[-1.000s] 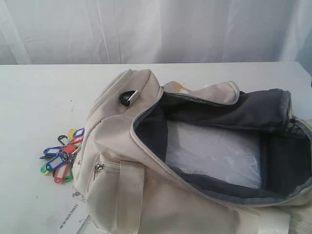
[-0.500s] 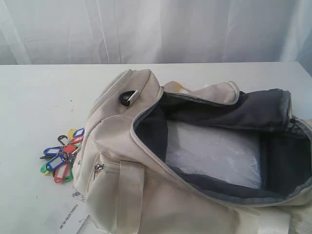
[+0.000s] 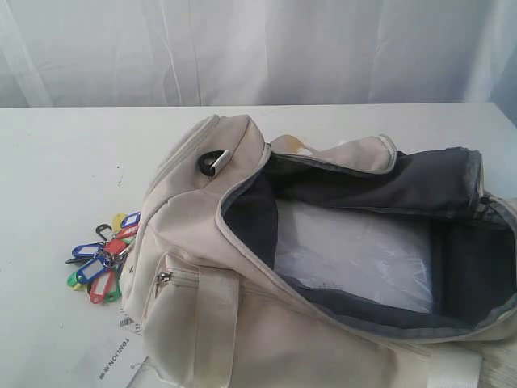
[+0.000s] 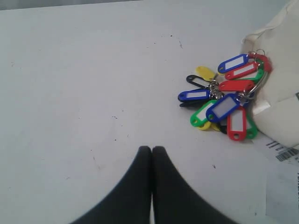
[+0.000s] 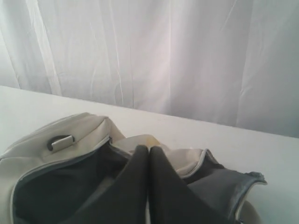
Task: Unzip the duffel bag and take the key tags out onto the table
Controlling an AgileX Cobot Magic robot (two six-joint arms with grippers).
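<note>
The cream duffel bag (image 3: 210,323) lies on the white table (image 3: 56,162) with its top zipper wide open, showing dark grey lining and a pale sheet inside. The key tags (image 3: 103,257) rest on the table against the bag's left end, also clear in the left wrist view as a red, blue, green, yellow and black bunch (image 4: 226,102). My left gripper (image 4: 152,149) is shut and empty above bare tabletop, apart from the tags. My right gripper (image 5: 148,149) is shut and empty, hovering over the open bag (image 5: 56,154). Neither arm shows in the exterior view.
A white paper label with printed text (image 3: 121,356) lies on the table by the bag's front left corner, its barcode edge (image 4: 282,151) just beyond the tags. White curtains (image 3: 258,48) hang behind the table. A black D-ring (image 3: 212,162) sits on the bag's top left.
</note>
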